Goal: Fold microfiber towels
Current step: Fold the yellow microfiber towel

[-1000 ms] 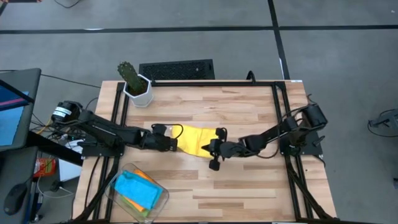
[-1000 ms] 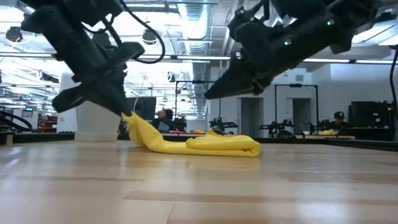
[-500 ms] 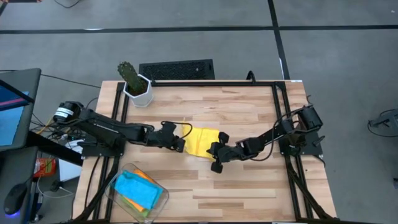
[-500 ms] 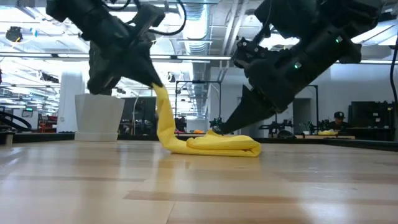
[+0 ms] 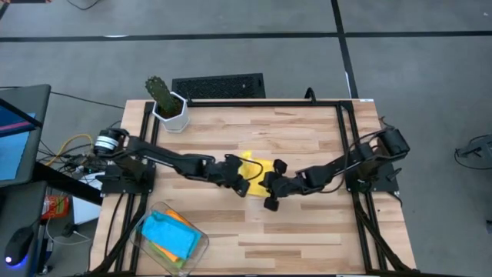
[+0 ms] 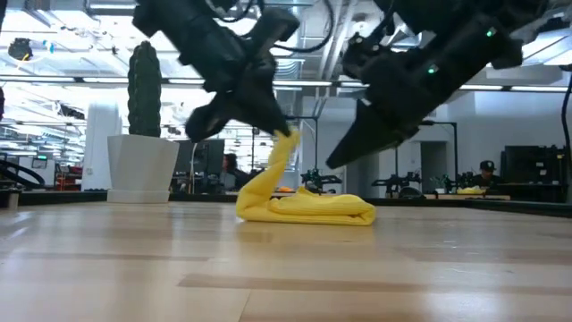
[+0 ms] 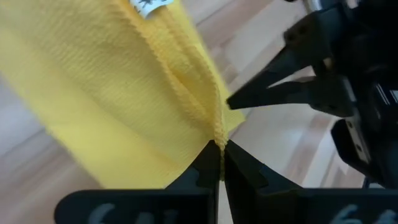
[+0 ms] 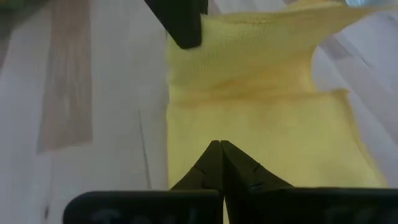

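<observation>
Yellow towel [image 6: 304, 207]: mid-table, partly folded. Left gripper [image 6: 284, 131] pinched shut on its raised edge, carrying it across the stack. Right gripper [image 5: 267, 183] closed, empty, poised just above the towel. Next move, likely: lay edge flat, aligned, release.

Towels: one yellow towel [image 5: 252, 171] on table [image 5: 307, 138]; three (blue towel [image 5: 171, 233], orange towel [image 5: 181, 219], green towel) in one bin [image 5: 146, 225]. Cactus [image 5: 159, 91]: one. End effectors: two.

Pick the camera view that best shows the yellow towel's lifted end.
The low view: the yellow towel rises from the table to the left gripper. From above, arms mostly cover it; wrist views show only close cloth.
</observation>
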